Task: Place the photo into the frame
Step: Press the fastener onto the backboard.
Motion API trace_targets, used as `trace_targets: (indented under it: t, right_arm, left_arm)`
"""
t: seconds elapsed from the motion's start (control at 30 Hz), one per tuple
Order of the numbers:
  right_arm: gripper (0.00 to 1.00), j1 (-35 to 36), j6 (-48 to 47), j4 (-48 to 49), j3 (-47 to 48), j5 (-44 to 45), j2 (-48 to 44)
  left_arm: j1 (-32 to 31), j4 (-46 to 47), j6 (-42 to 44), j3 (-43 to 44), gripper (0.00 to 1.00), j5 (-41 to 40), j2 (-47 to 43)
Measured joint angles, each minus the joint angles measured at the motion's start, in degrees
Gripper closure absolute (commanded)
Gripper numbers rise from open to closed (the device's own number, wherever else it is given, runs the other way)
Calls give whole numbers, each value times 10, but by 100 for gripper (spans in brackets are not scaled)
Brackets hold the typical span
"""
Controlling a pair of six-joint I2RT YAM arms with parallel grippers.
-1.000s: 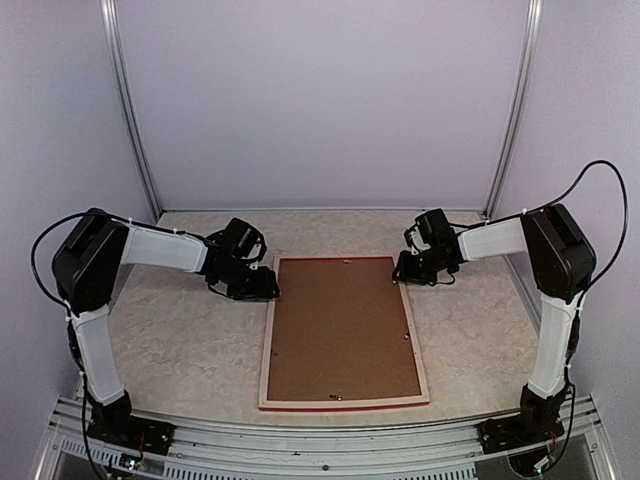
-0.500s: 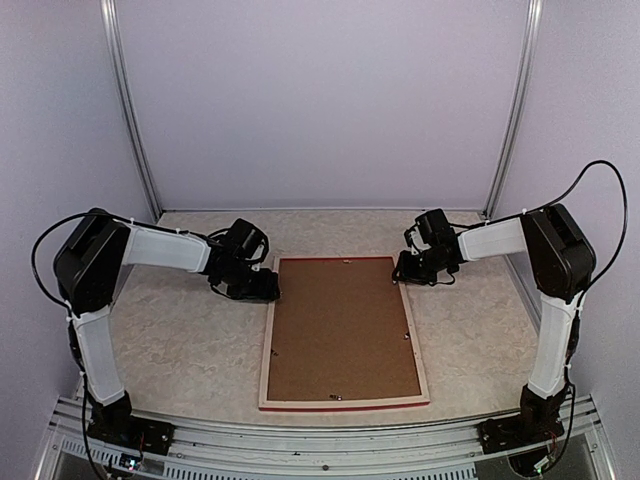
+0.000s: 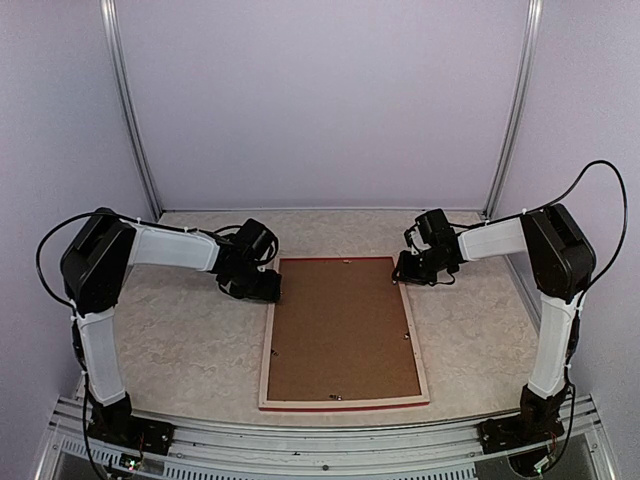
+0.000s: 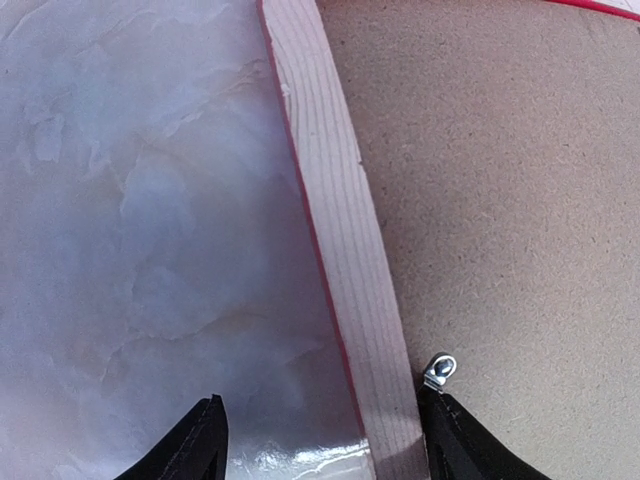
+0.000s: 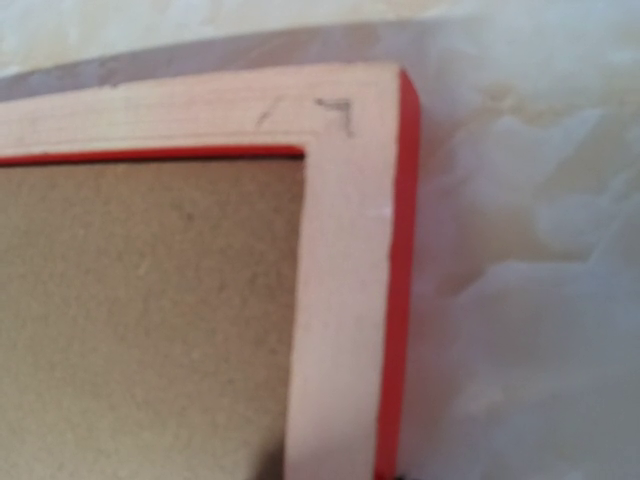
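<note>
Ok: left end effector (image 4: pixel 322 400) is spread open, fingers (image 4: pixel 200 445) straddling the left rail of the frame (image 4: pixel 345 250) near its far corner. One is over the table (image 4: pixel 150 200), the other over the backing board (image 4: pixel 500 200) beside a metal tab (image 4: pixel 440 370). At the frame's far right corner sits the right end effector (image 3: pixel 405 272); can't tell its grip state. Frame lies flat on the table, back up.
</note>
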Motion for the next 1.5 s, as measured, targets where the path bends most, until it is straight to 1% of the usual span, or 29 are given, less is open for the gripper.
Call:
trace_targets:
  t: [0.33,0.57,0.87,1.1,1.33,1.37,1.43,1.5]
  right_arm:
    - [70,0,0,0,0,0,0]
    - [71,0,0,0,0,0,0]
    - [71,0,0,0,0,-1,0]
    - [71,-1,0,2,-1,-2,0]
    - [71,-1,0,2,-1,-3,0]
    - [71,-1,0,2,-1,-3,0]
    - [71,-1,0,2,-1,-4,0]
    - [71,-1,0,2,-1,-4,0]
  left_arm:
    - [-13,-20,5,25,47,-25,13]
    - [-23,-14,7,34,66,-30,21]
    - [-29,-10,5,35,84,-35,23]
    - [-26,-10,5,35,88,-33,22]
    - [-21,13,16,22,100,-26,17]
    - [-22,18,20,19,100,-27,16]
    - [-25,29,27,12,98,-34,13]
    - [-27,34,30,9,85,-42,12]
